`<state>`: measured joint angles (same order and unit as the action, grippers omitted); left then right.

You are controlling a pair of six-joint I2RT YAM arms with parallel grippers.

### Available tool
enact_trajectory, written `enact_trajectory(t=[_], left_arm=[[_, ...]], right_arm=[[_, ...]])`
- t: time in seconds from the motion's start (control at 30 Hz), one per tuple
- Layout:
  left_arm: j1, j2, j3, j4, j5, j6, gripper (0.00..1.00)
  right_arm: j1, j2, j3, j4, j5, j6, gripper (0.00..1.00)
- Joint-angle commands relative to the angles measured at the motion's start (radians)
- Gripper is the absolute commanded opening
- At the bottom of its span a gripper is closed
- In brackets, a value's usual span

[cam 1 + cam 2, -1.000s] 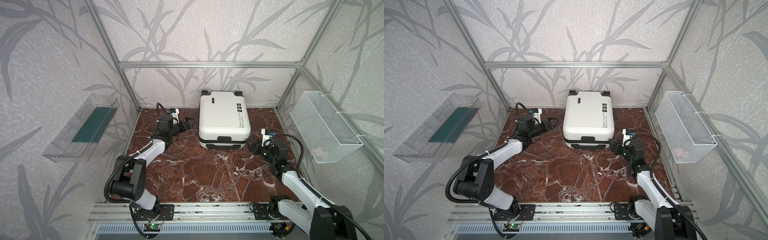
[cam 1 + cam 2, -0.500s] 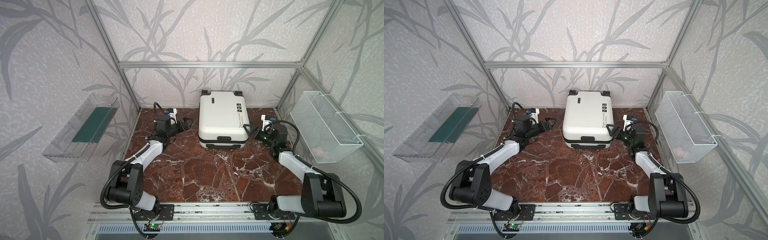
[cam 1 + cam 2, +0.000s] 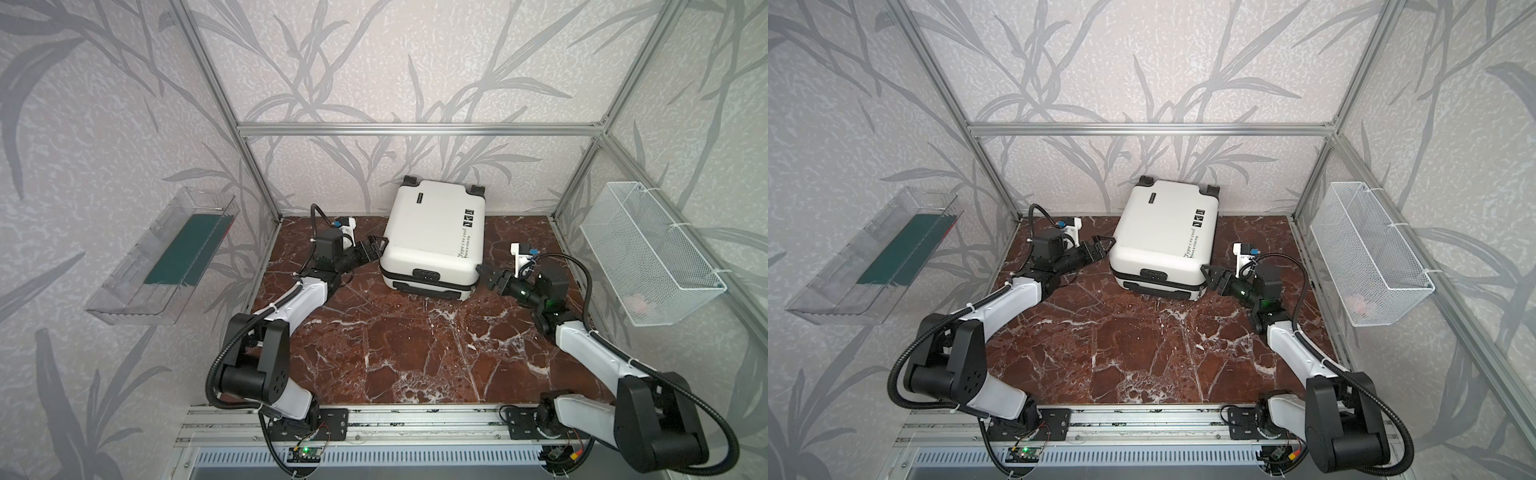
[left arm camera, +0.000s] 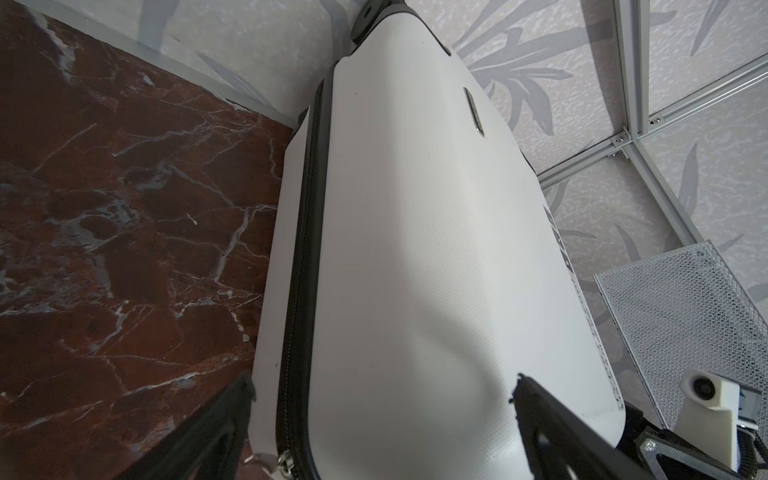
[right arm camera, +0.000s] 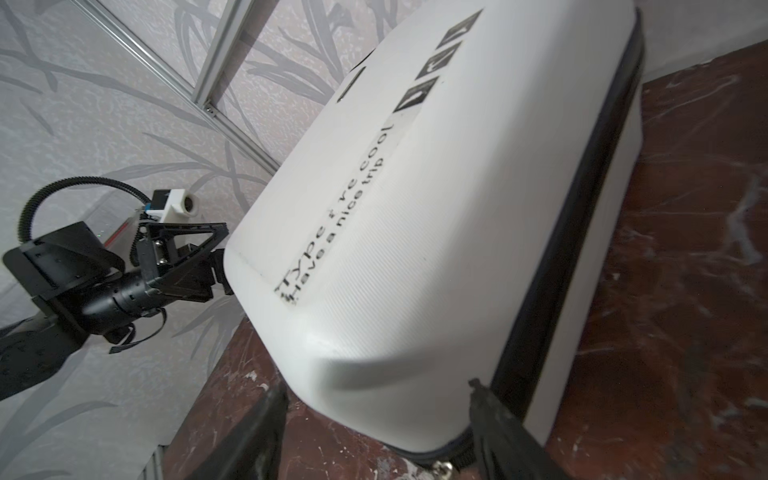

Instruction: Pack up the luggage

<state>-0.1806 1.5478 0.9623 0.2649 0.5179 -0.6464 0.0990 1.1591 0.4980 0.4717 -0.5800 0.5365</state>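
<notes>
The luggage (image 3: 432, 237) (image 3: 1163, 237) is a white hard-shell suitcase lying flat and zipped shut at the back of the marble floor, slightly skewed. My left gripper (image 3: 376, 245) (image 3: 1102, 245) is open at its left side; in the left wrist view the gripper (image 4: 382, 384) spans the shell and the black zipper seam (image 4: 307, 249). My right gripper (image 3: 484, 274) (image 3: 1208, 274) is open at the near right corner; in the right wrist view the gripper (image 5: 376, 388) has that rounded corner between its fingers. The luggage's black lettering (image 5: 345, 216) faces up.
A white wire mesh basket (image 3: 648, 257) hangs on the right wall with something pink (image 3: 638, 303) inside. A clear plastic tray (image 3: 137, 291) on the left wall holds a dark green flat item (image 3: 187, 249). Aluminium posts frame the cell, and the arm rail (image 3: 415, 419) runs along the front.
The right gripper went up to the suitcase's right side, then came back to its near right corner. The suitcase's near end has swung a little to the left. The left gripper has hardly moved.
</notes>
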Motion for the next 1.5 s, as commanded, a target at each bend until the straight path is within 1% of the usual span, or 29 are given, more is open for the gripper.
enact_trajectory(t=[0.0, 0.07, 0.13, 0.27, 0.37, 0.47, 0.7, 0.97, 1.07, 1.23, 1.47], left_arm=[[0.004, 0.022, 0.052, 0.017, 0.025, 0.012, 0.99], [0.004, 0.043, 0.073, 0.016, 0.038, 0.01, 0.99], [0.004, 0.06, 0.087, 0.024, 0.045, 0.005, 0.99], [0.003, 0.076, 0.099, 0.041, 0.056, -0.007, 0.99], [0.003, 0.078, 0.098, 0.051, 0.057, -0.015, 0.99], [0.003, 0.078, 0.095, 0.061, 0.063, -0.021, 0.99], [0.003, 0.078, 0.093, 0.073, 0.066, -0.024, 0.99], [0.003, 0.084, 0.084, 0.098, 0.068, -0.038, 0.99], [0.003, 0.092, 0.083, 0.112, 0.07, -0.045, 0.99], [0.003, 0.101, 0.081, 0.123, 0.074, -0.052, 0.99], [0.003, 0.107, 0.077, 0.136, 0.074, -0.056, 0.99]], right_arm=[[0.002, -0.04, -0.085, -0.042, 0.077, -0.058, 0.62], [0.027, -0.048, -0.128, -0.023, 0.089, -0.072, 0.55], [0.072, -0.05, -0.154, -0.021, 0.131, -0.1, 0.51], [0.166, -0.034, -0.186, -0.003, 0.239, -0.138, 0.46], [0.201, -0.006, -0.193, 0.027, 0.292, -0.145, 0.43], [0.217, 0.024, -0.182, 0.039, 0.314, -0.161, 0.41], [0.225, 0.105, -0.146, 0.086, 0.308, -0.171, 0.39], [0.237, 0.135, -0.101, 0.089, 0.308, -0.18, 0.36], [0.245, 0.146, -0.086, 0.085, 0.312, -0.186, 0.34], [0.248, 0.165, -0.073, 0.085, 0.309, -0.192, 0.26], [0.248, 0.17, -0.077, 0.083, 0.321, -0.197, 0.23]])
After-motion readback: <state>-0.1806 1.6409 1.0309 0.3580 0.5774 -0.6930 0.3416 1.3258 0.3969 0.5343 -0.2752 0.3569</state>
